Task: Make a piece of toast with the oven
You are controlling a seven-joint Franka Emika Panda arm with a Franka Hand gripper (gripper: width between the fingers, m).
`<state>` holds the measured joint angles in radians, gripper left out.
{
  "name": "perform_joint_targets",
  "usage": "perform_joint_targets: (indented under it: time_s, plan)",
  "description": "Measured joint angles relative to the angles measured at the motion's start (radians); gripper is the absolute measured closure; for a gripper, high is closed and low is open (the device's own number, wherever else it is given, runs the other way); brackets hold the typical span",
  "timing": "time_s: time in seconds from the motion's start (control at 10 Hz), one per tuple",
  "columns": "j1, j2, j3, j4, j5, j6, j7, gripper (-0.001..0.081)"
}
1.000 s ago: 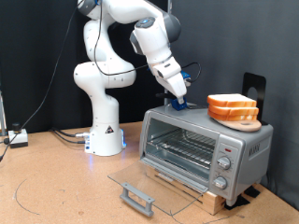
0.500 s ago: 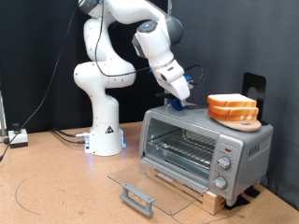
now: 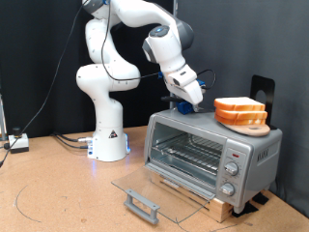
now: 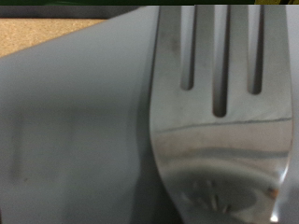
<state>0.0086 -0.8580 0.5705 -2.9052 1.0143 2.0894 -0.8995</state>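
Note:
The silver-grey oven (image 3: 214, 147) stands at the exterior view's right with its glass door (image 3: 154, 189) dropped flat and its wire rack bare. On its roof, towards the right end, lie three stacked bread slices, the piece of toast (image 3: 240, 108) among them. My gripper (image 3: 191, 103) hangs just over the roof's left part, a short way left of the slices. The wrist view is filled by a silver fork (image 4: 220, 112) lying on the oven's grey top (image 4: 75, 131). My fingers do not show there.
The white robot base (image 3: 108, 135) stands left of the oven, with cables trailing along the brown table to the left. A black stand (image 3: 262, 89) rises behind the bread. The open door's bar handle (image 3: 141, 204) juts out towards the table's front.
The gripper has shifted slightly to the right along the oven roof, towards the bread slices. Oven, door and bread have not moved.

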Motion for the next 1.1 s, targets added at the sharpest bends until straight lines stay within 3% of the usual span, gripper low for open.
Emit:
perform_joint_targets:
  time_s: [0.4,1.1]
  plan:
    - [-0.015,0.007,0.03,0.001,0.037,0.038,0.006,-0.0001]
    - [-0.094,0.012,-0.009,0.023,-0.038,-0.016,0.016,-0.0001]
